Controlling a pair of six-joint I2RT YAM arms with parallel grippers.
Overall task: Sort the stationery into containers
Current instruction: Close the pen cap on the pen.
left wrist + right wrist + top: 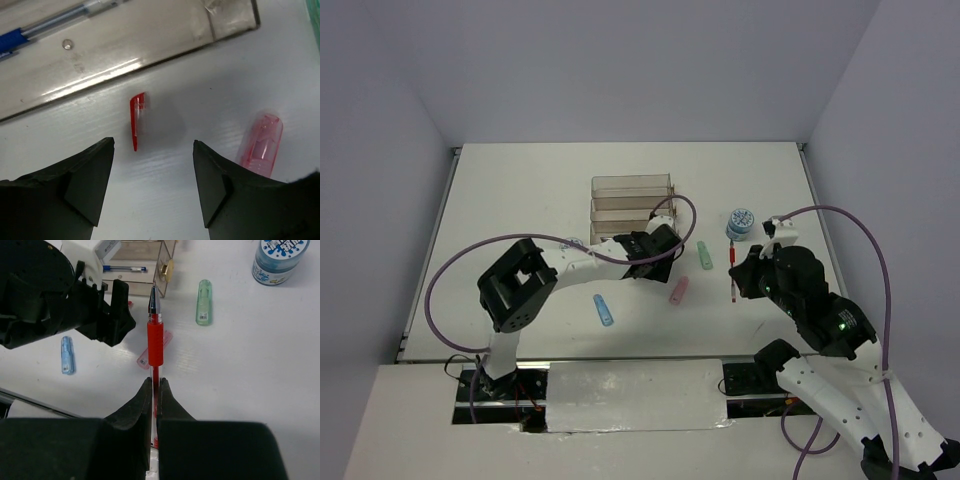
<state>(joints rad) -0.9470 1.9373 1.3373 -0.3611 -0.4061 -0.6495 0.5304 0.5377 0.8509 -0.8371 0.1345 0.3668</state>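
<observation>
My left gripper is open just in front of the clear containers, low over the table. A small red pen cap lies just ahead of its fingertips, untouched. The pink stick lies to its right. A blue pen rests in the nearest tray. My right gripper is shut on a red pen, which points forward above the table. A green stick and a blue-white jar sit beyond it. On the left lies a blue stick.
The left arm reaches across just left of the held pen's tip. The stepped rack's front wall stands right ahead of the left fingers. Purple cables loop over both arms.
</observation>
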